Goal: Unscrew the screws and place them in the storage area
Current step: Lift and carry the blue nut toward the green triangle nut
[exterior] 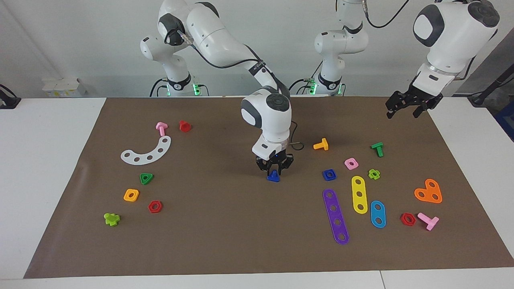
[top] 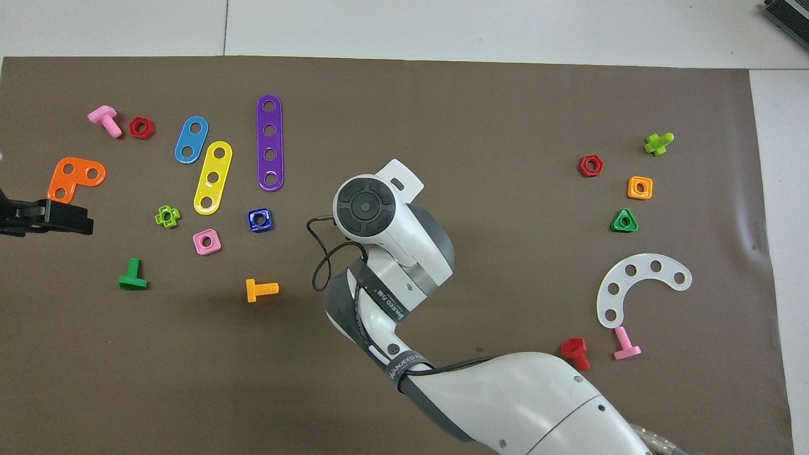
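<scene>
Right gripper (exterior: 274, 170) reaching down at mid-mat, fingertips closing around the stem of the dark-blue screw (exterior: 273, 176), its flat head resting on the brown mat (exterior: 225, 241). Facing view showing this grip plainly; overhead view hiding both screw and fingertips under the right arm's wrist. Screw lying about level with the blue square nut (exterior: 329, 174), which is sitting toward the left arm's end of the table. Left gripper (exterior: 405, 107) hanging in the air with jaws spread wide, gripping nothing, waiting over the mat's edge at the left arm's end. Overhead view catching only its dark tip (top: 60, 217), hovering just beside the orange angle plate (top: 74, 178). Orange bolt (top: 261, 290) lying nearer the robots than the blue square nut.
</scene>
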{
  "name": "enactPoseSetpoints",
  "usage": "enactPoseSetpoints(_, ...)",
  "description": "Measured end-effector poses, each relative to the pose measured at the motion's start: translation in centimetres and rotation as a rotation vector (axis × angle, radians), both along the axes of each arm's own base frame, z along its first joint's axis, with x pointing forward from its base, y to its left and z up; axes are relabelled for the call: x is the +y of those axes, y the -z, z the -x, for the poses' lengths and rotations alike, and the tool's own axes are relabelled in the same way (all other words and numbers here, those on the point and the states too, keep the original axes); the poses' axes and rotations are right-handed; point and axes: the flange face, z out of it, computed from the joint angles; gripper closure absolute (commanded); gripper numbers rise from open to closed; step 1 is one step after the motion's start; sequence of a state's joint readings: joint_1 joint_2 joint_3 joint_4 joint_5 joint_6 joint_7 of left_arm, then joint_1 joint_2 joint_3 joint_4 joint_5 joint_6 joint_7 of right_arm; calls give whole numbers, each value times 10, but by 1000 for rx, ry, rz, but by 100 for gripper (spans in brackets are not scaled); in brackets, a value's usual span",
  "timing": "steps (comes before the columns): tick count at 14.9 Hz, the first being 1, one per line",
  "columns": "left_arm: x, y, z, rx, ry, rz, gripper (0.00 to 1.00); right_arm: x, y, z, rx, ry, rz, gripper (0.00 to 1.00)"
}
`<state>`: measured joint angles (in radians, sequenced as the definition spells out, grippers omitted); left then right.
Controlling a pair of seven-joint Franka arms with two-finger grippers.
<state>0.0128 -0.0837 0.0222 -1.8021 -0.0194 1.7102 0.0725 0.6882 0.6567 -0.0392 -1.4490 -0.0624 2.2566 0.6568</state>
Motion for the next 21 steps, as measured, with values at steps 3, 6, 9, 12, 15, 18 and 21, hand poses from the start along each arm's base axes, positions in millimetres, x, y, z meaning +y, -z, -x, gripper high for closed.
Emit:
enactPoseSetpoints(3,0,0,0,0,0,-1,0,-1,3,1,2,-16,9,55)
enactPoseSetpoints(6,1,1,0,1,-1,-1,0,-2,6,2,3,-21,16,72)
enactPoseSetpoints(9,1,2,2,4,-1,-1,0,-2,6,2,2,-22,18,100)
enactPoseSetpoints(12,0,0,3,0,0,-1,0,-2,5,2,-1,-24,17,100)
enactPoseSetpoints(15,3,0,3,-1,-6,-1,0,1,-11,-2,-23,-20,0,100)
enactPoseSetpoints(18,10,0,4,-1,-19,0,0,-24,-60,-14,-56,26,-13,100)
enactPoseSetpoints(21,10,0,4,-1,-19,0,0,-108,-125,-31,-74,87,-14,100)
